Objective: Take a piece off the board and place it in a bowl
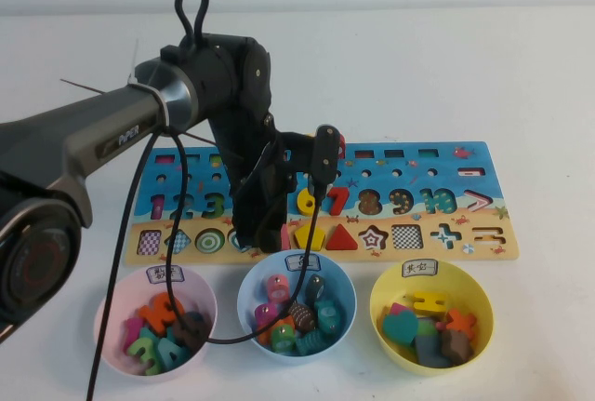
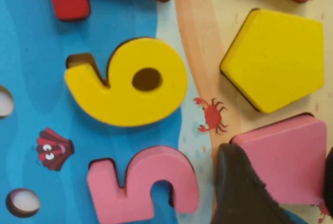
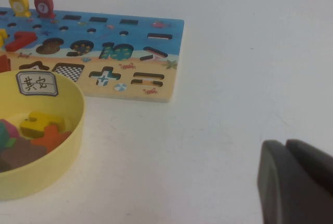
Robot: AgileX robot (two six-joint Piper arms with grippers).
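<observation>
The left gripper (image 2: 276, 187) sits low over the board (image 1: 483, 198), its dark fingers (image 2: 244, 193) straddling the pink piece (image 2: 291, 156). The yellow pentagon (image 2: 276, 57) and pink 5 (image 2: 151, 185) crowd it closely. Three bowls line the near edge, the yellow bowl (image 1: 469, 282) rightmost. Right of it lies open table, where the right gripper (image 3: 296, 182) hovers.

My left arm reaches in from nine o'clock and bends steeply down at the wrist, putting my left gripper (image 1: 258, 233) low at the table's middle, toward six o'clock. Its dark fingers (image 2: 244, 193) stand apart on either side of the pink piece (image 2: 286, 156); whether they press it I cannot tell. My right gripper (image 3: 296, 182) hovers over the table's four o'clock, one dark finger showing.
</observation>
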